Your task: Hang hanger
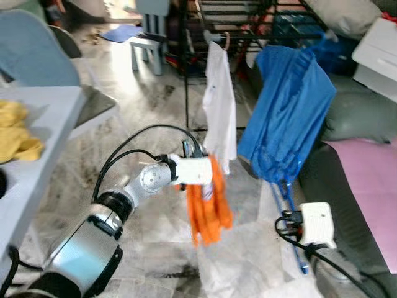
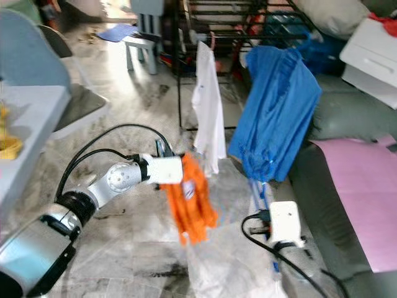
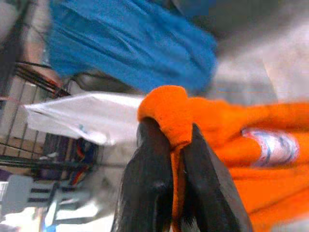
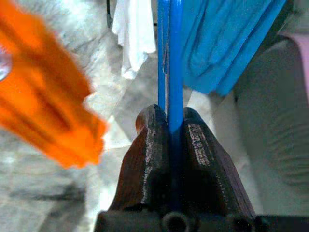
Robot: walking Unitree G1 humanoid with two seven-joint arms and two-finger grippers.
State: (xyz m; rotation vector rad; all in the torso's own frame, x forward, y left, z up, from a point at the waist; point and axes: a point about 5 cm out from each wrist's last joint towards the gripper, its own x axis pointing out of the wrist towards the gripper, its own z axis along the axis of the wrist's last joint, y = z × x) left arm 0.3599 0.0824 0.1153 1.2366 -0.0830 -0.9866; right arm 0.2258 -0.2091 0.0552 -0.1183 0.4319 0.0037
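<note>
The left gripper [image 3: 179, 145] is clamped on an orange cloth [image 3: 227, 145]. Its two black fingers [image 3: 149, 179] pinch a fold of the fabric, which bulges over the fingertips and spreads away to one side. A white label with blue print [image 3: 273, 147] sits on the cloth. Beyond the fingers hang a white garment [image 3: 82, 116] and a blue garment [image 3: 130, 41]. A dark wire rack [image 3: 34, 79] stands behind the garments. The picture is blurred.

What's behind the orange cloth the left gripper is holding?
Behind the orange cloth pinched in the left gripper hang a white shirt and a blue shirt on a black rack. The white shirt's lower hem is partly covered.
</note>
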